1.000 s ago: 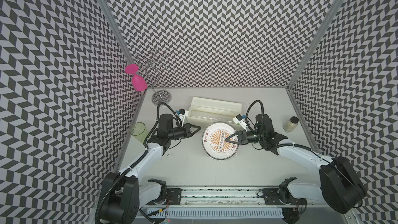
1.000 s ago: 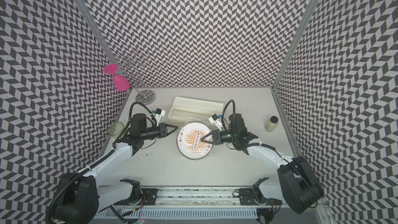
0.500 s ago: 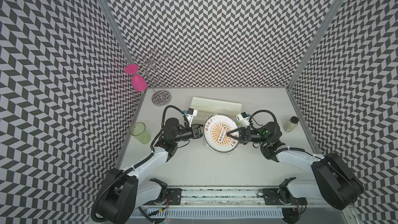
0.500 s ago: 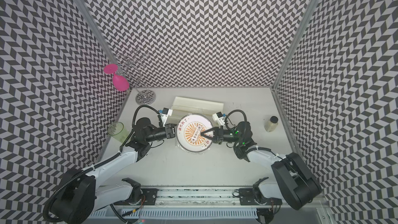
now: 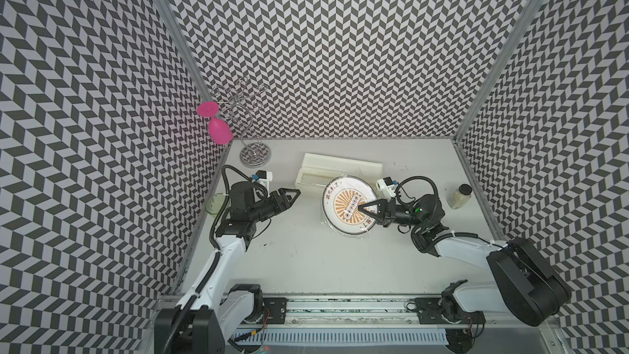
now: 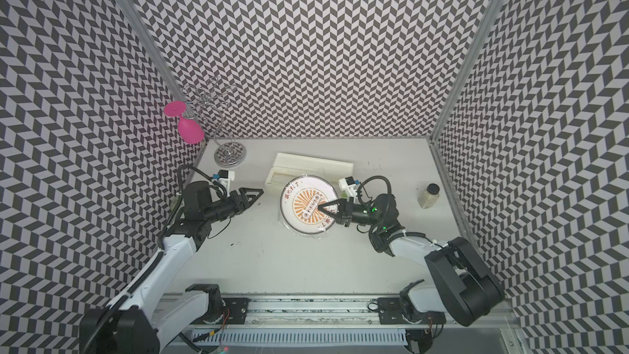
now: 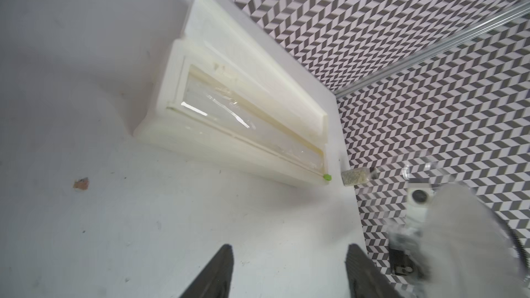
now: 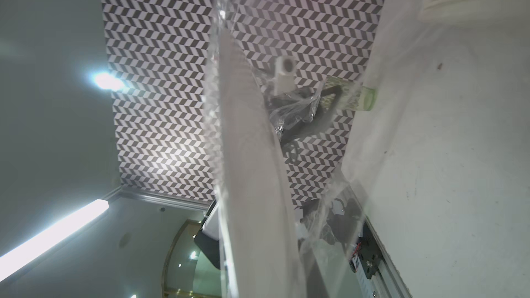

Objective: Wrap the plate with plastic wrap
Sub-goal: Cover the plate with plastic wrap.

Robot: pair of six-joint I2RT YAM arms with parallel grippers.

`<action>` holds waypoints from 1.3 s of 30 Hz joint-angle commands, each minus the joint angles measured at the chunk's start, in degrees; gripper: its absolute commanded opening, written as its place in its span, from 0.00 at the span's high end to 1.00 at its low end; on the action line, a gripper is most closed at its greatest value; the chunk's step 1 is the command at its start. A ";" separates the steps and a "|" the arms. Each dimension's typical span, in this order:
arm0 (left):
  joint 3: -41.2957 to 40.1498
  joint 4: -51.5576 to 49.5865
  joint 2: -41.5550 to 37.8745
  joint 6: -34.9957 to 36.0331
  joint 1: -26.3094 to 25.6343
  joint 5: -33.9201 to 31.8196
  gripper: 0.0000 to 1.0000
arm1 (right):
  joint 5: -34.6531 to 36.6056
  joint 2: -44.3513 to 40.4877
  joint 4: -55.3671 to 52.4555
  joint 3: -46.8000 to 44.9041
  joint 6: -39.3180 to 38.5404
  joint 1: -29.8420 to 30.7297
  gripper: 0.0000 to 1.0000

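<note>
The plate [image 5: 340, 204] shows in both top views, tilted up off the table in front of the dispenser box. My right gripper [image 5: 362, 207] is shut on its right rim, one finger lying across the orange centre. The plastic wrap [image 5: 344, 233] clings crinkled round the plate's near edge. In the right wrist view the plate [image 8: 252, 167] is edge-on, with plastic wrap [image 8: 370, 104] hanging beside it and hiding the jaws. My left gripper [image 5: 295, 195] hangs open to the left of the plate, apart from it. Nothing lies between its fingers [image 7: 220, 270].
The cream dispenser box [image 5: 340, 168] lies behind the plate, its film window showing [image 7: 229, 116]. A wire rack's round base [image 5: 255, 156] and a hanging pink glass [image 5: 219, 131] are at the back left. A green cup [image 5: 215, 202] stands by the left wall, a jar [image 5: 459, 196] at the right.
My right gripper raised and tilted the plate. Then my left gripper opened and drew back left. My right gripper keeps its hold.
</note>
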 commanded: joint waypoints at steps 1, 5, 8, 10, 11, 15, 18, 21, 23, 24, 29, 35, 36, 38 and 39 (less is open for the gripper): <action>6.22 -3.06 -3.22 5.95 -3.94 -4.01 0.30 | 4.26 -3.56 -17.02 4.41 -13.05 -0.21 1.00; 8.96 -4.18 0.11 12.76 -14.33 -11.76 0.23 | 4.94 -3.99 -25.31 7.75 -18.90 -0.21 1.00; 11.21 -5.85 4.62 15.94 -20.60 -15.58 0.23 | 4.73 -4.06 -26.35 8.30 -19.50 0.12 1.00; 11.88 -5.95 6.67 16.87 -22.71 -16.37 0.24 | 4.86 -4.29 -27.34 8.68 -20.23 0.37 1.00; 11.86 -5.52 7.19 16.86 -23.23 -16.25 0.25 | 4.76 -4.42 -27.52 8.82 -20.37 0.58 1.00; 11.53 -4.01 8.75 16.49 -24.39 -15.51 0.27 | 4.29 -4.58 -27.58 9.46 -20.58 1.21 1.00; 11.35 -3.57 9.98 16.70 -24.92 -14.52 0.29 | 4.08 -4.64 -27.01 9.44 -20.32 1.47 1.00; 10.98 -3.66 10.60 17.43 -24.94 -14.51 0.31 | 3.56 -4.69 -25.78 9.21 -19.61 1.51 1.00; 11.15 -4.41 11.13 18.05 -24.81 -14.39 0.31 | 3.07 -4.70 -24.84 9.01 -18.90 1.44 1.00; 11.75 -6.12 11.32 18.77 -24.43 -15.76 0.31 | 3.10 -4.78 -25.18 9.14 -19.06 1.44 1.00; 9.07 -0.57 10.77 14.52 -22.57 -8.17 0.34 | 2.36 -4.82 -22.29 8.89 -17.21 1.44 1.00; 4.06 12.71 10.36 4.75 -24.41 0.33 0.49 | 2.56 -4.18 -15.83 8.23 -12.73 1.45 1.00; 3.49 14.81 10.13 3.35 -24.40 1.37 0.53 | 2.58 -4.16 -15.12 8.02 -12.34 1.48 1.00; 2.42 18.89 10.06 0.74 -24.40 3.50 0.61 | 2.47 -3.78 -12.94 7.43 -11.34 1.72 1.00; 1.67 21.32 10.01 -0.72 -24.40 4.54 0.67 | 2.20 -3.45 -10.95 6.87 -10.26 1.74 1.00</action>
